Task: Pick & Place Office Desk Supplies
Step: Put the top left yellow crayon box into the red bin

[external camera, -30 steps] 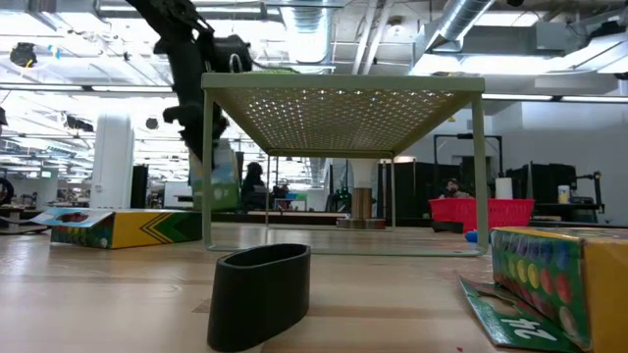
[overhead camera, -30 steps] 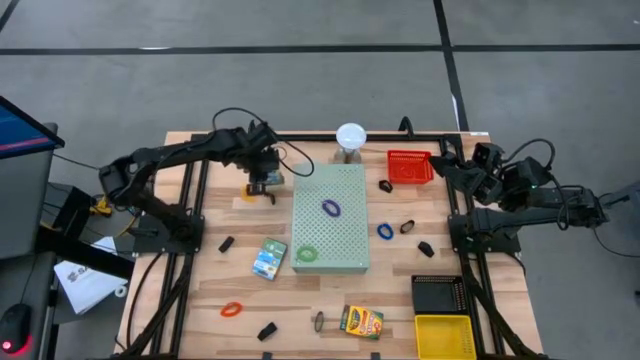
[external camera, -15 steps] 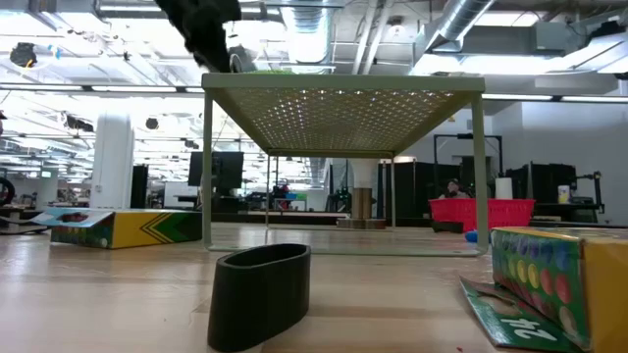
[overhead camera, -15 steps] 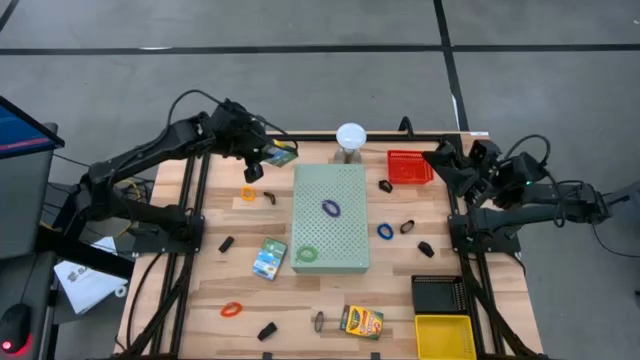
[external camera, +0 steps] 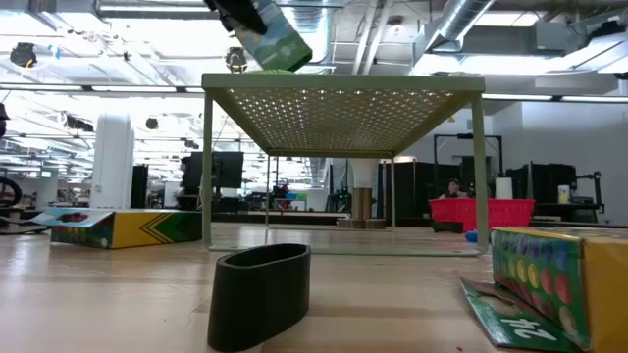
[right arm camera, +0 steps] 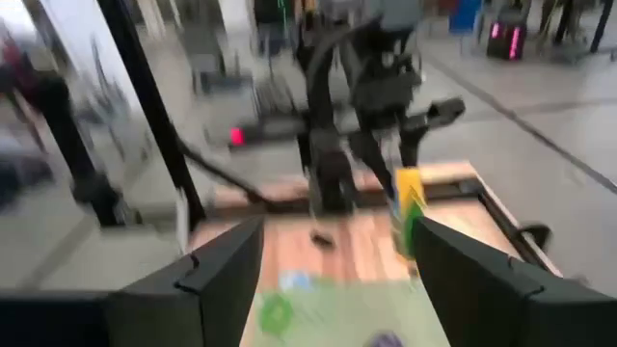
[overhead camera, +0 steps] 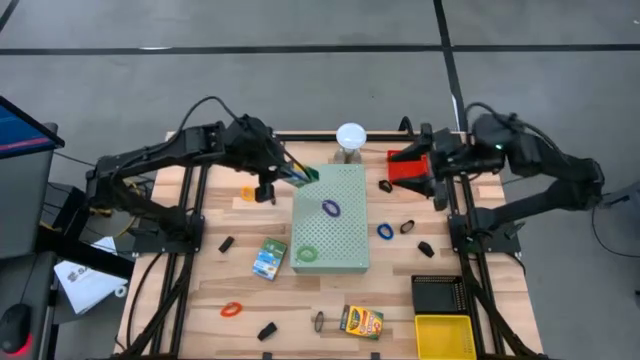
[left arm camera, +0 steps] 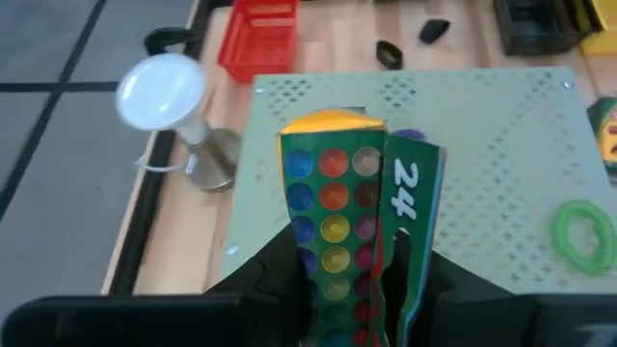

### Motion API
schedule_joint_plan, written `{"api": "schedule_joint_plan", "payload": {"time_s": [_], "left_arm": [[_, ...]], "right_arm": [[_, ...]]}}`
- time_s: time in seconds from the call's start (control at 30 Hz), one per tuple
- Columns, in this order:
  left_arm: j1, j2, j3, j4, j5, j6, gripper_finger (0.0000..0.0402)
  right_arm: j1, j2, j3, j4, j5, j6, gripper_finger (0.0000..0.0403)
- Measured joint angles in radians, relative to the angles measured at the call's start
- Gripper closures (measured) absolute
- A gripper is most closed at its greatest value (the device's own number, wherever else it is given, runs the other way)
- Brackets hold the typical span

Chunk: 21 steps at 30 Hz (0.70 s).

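My left gripper (overhead camera: 285, 172) is shut on a crayon box (left arm camera: 337, 212) with coloured dots and a "24" flap. It holds the box in the air over the far left corner of the pale-green perforated board (overhead camera: 345, 235); the low view shows the box (external camera: 277, 39) above the board top. My right gripper (overhead camera: 432, 172) stands open over the red basket (overhead camera: 405, 160), with nothing between its fingers (right arm camera: 222, 280). A purple loop (overhead camera: 331, 208) and a green loop (overhead camera: 306, 253) lie on the board. My left gripper pinches the crayon box between its two fingers at the box's near end (left arm camera: 323, 284). The fingers slant down toward the board and lie along the box, which sticks out ahead of them. The box is tilted and lifted clear of table and board.
On the table lie a teal box (overhead camera: 269, 258), a second crayon box (overhead camera: 361, 322), two orange loops (overhead camera: 248, 193) (overhead camera: 232, 309), a blue loop (overhead camera: 385, 231) and several black clips (overhead camera: 226, 243). A white dome (overhead camera: 350, 135) stands at the far edge; black (overhead camera: 438, 293) and yellow (overhead camera: 443, 335) trays sit near right.
My left gripper has risen from the table left of the board and gone right, toward the board's far left corner, lifting the crayon box clear. My right gripper has swung in from the table's right edge toward the red basket, tipping up toward level.
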Motion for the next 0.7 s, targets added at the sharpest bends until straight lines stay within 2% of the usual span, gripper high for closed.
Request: {"api": "schedule_joint_plan", "payload": {"time_s": [0.1, 0.23, 0.47, 0.7], "left_arm": [[-0.043, 0.026, 0.037, -0.019, -0.004, 0.000, 0.0310], [-0.098, 0.050, 0.084, -0.021, -0.024, -0.017, 0.0310], [-0.172, 0.053, 0.127, -0.001, -0.066, -0.062, 0.0309], [-0.194, 0.053, 0.126, 0.004, -0.085, -0.100, 0.0309]], "right_arm": [[-0.004, 0.100, 0.103, -0.147, -0.001, -0.076, 0.0142], [-0.031, 0.197, 0.129, -0.200, -0.008, -0.107, 0.0142], [-0.046, 0.308, 0.131, -0.064, -0.074, -0.133, 0.0143], [-0.039, 0.370, 0.132, 0.073, -0.131, -0.119, 0.0143]]}}
